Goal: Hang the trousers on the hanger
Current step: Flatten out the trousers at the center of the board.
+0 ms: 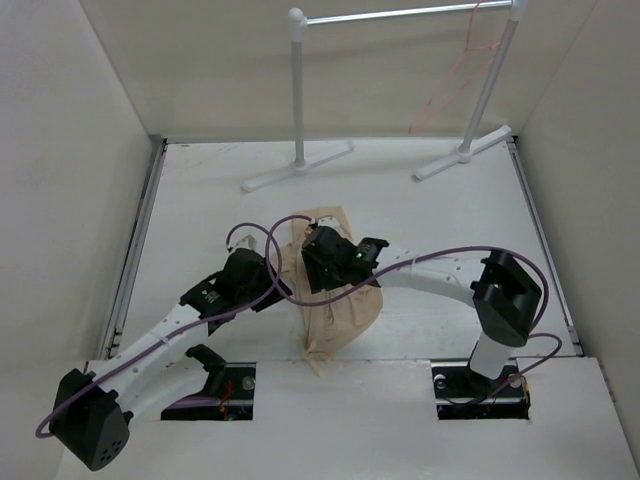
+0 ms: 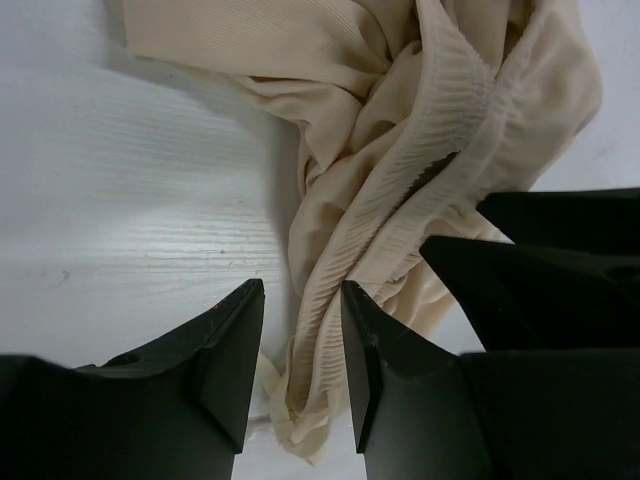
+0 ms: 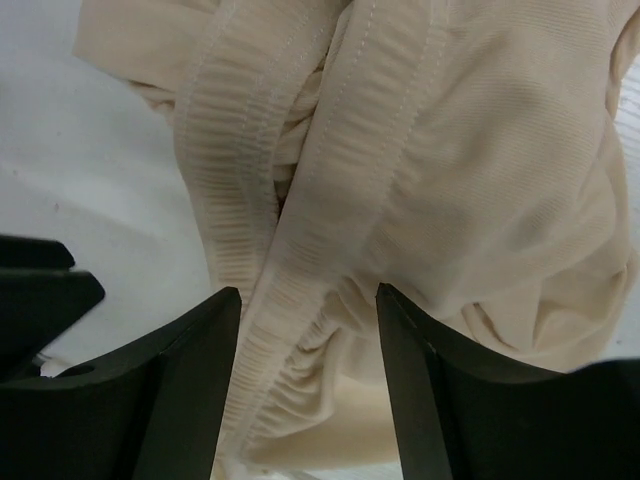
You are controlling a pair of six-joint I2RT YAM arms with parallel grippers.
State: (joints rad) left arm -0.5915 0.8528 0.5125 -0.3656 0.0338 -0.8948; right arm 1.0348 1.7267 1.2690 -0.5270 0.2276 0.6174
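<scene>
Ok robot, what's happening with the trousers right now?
Left pincer and right pincer open at trousers waistband. Trousers bunched on table. Hanger up on rack.

Trousers (image 1: 340, 312): plain beige, fine ribbing on waistband. Hanger (image 1: 432, 100): apparently pink-red, faint at distance. Left gripper (image 2: 300, 292), right gripper (image 3: 308, 292): black. Table (image 1: 200, 200): white.

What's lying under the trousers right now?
Only the white table shows around the trousers. Anything beneath the bunched fabric is covered. The hanger is not there: it hangs on the rack at the back.
</scene>
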